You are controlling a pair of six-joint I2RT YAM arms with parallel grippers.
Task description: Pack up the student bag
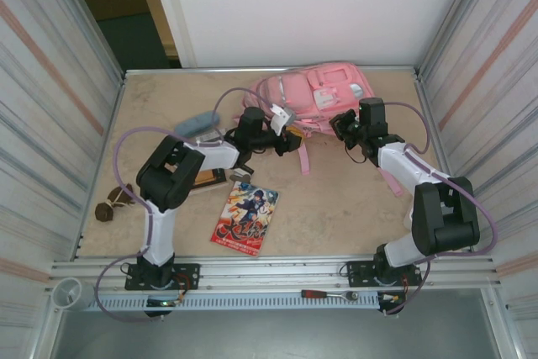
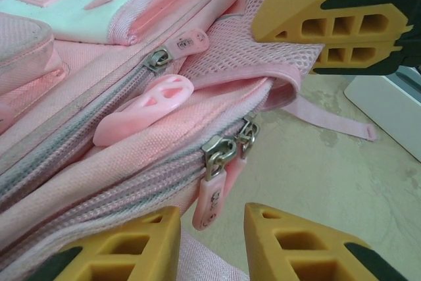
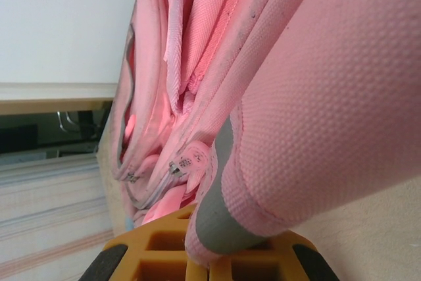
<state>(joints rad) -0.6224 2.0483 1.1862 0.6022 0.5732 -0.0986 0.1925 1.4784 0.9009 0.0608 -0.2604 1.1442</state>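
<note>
The student bag [image 1: 315,90], a big pink backpack, lies at the back of the table. My left gripper [image 1: 290,142] is at its near left edge, and in the left wrist view its jaws [image 2: 212,241] stand open. A pink zip pull [image 2: 212,195] hangs from a closed zip just beyond the tips, touching neither finger. My right gripper [image 1: 343,128] is at the bag's near right side. Its yellow fingers [image 3: 210,258] are shut on a padded pink strap with grey edging [image 3: 316,83]. One right finger [image 2: 329,24] shows at the top of the left wrist view.
A comic book [image 1: 246,218] lies in the middle near the front. A grey-blue pouch [image 1: 195,122] sits behind the left arm, a dark flat item [image 1: 208,179] under it, and a brown object [image 1: 109,208] at the left edge. Striped curtains close in both sides.
</note>
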